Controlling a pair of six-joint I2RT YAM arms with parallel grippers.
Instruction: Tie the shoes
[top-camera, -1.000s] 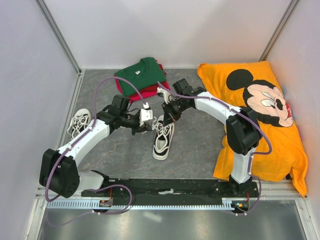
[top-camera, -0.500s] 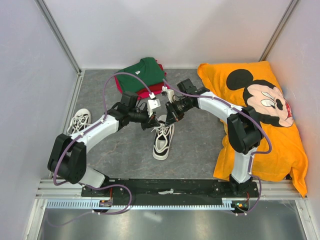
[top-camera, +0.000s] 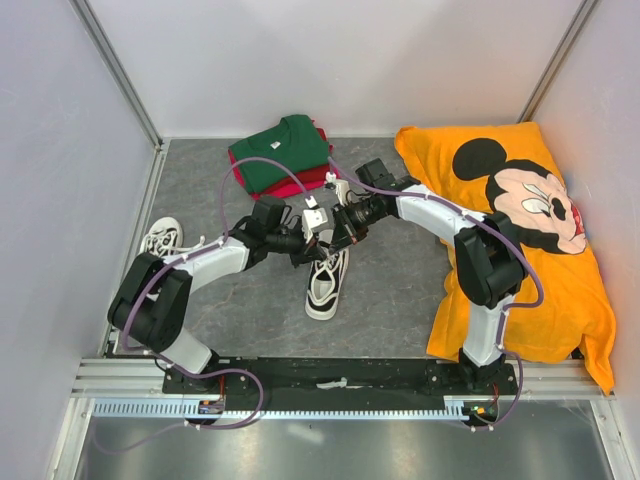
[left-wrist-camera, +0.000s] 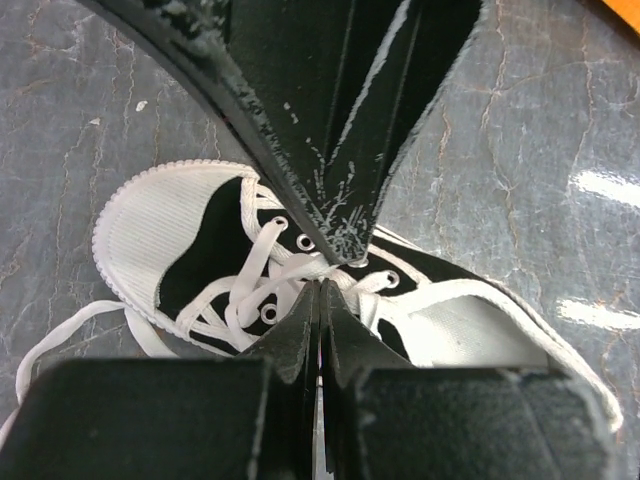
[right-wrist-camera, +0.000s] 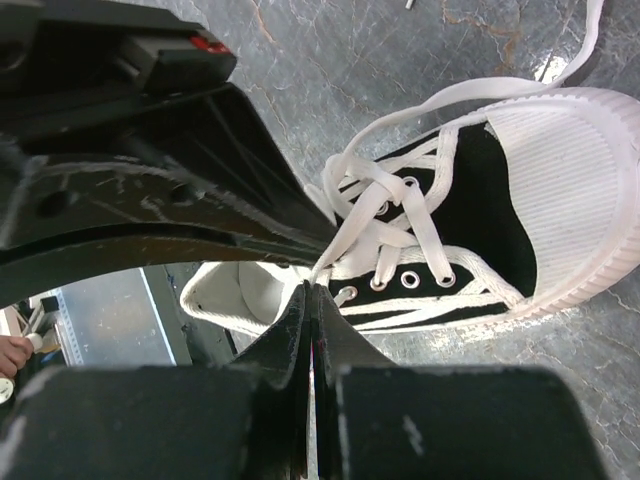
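One white canvas shoe (top-camera: 325, 283) lies mid-table, toe toward the back; it also shows in the left wrist view (left-wrist-camera: 190, 250) and the right wrist view (right-wrist-camera: 530, 210). Both grippers meet tip to tip over its laces. My left gripper (top-camera: 316, 236) is shut, pinching a white lace (left-wrist-camera: 285, 268) at its tip (left-wrist-camera: 322, 287). My right gripper (top-camera: 337, 232) is shut on a lace (right-wrist-camera: 350, 235) that runs up from its tip (right-wrist-camera: 312, 287). The laces are loose and crossed over the eyelets. The second shoe (top-camera: 160, 239) lies at the left wall with its laces spread.
Folded green and red shirts (top-camera: 283, 155) lie behind the grippers. An orange cartoon-mouse shirt (top-camera: 520, 240) covers the right side. White walls enclose the table on the left, back and right.
My left gripper has moved right, from beside the shoe to over its laces, and now meets the right gripper tip to tip. The right gripper has barely shifted.
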